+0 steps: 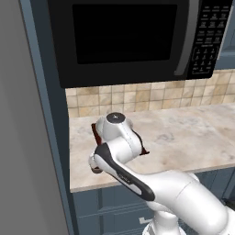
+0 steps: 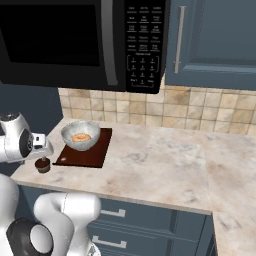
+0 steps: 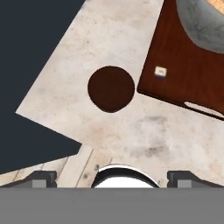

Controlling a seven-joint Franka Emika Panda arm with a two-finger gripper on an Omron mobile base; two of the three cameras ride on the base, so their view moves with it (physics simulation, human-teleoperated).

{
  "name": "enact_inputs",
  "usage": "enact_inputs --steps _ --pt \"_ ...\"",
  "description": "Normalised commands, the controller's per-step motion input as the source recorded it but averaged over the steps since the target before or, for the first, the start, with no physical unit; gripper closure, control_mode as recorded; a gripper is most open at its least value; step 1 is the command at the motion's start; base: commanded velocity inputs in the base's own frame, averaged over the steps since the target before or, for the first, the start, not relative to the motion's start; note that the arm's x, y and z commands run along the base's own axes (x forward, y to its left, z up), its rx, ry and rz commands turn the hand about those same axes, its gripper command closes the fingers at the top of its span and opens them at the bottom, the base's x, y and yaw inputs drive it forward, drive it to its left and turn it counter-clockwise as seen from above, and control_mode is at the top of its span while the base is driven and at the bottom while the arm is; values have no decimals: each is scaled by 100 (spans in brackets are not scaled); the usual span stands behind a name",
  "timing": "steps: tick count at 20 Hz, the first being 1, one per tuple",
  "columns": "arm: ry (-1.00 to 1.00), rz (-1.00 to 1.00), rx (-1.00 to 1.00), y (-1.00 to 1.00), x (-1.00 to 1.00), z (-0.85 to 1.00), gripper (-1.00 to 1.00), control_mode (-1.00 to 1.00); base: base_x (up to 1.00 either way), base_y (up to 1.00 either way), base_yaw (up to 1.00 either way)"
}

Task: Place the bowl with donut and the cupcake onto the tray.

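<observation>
Hovering over the cupcake, claw spread wide and empty. Bowl with donut already sitting on the tray; cupcake on the desk just beside the tray's handle end, near the front corner. Cupcake step in hand. Next, probably: centring above its round top, descending, closing gently on the wrapper, then lifting across onto bare board.

Glossy white arm with dark joints and rounded segments.

Glossy ceramic-looking bowl; polished dark wood tray; mottled stone-like counter; matt cupcake.
</observation>
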Motion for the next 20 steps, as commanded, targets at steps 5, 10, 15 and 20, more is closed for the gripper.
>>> enact_inputs --steps 5,10,15,20 --pt "5 -5 0 17 11 -8 -100 -100 0 0 0" --pt "-4 -5 0 13 15 -14 -100 -100 0 0 0" --pt "-4 -8 0 4 7 -22 -100 -100 0 0 0" --pt "0 -10 0 0 15 -21 -100 -100 0 0 0"
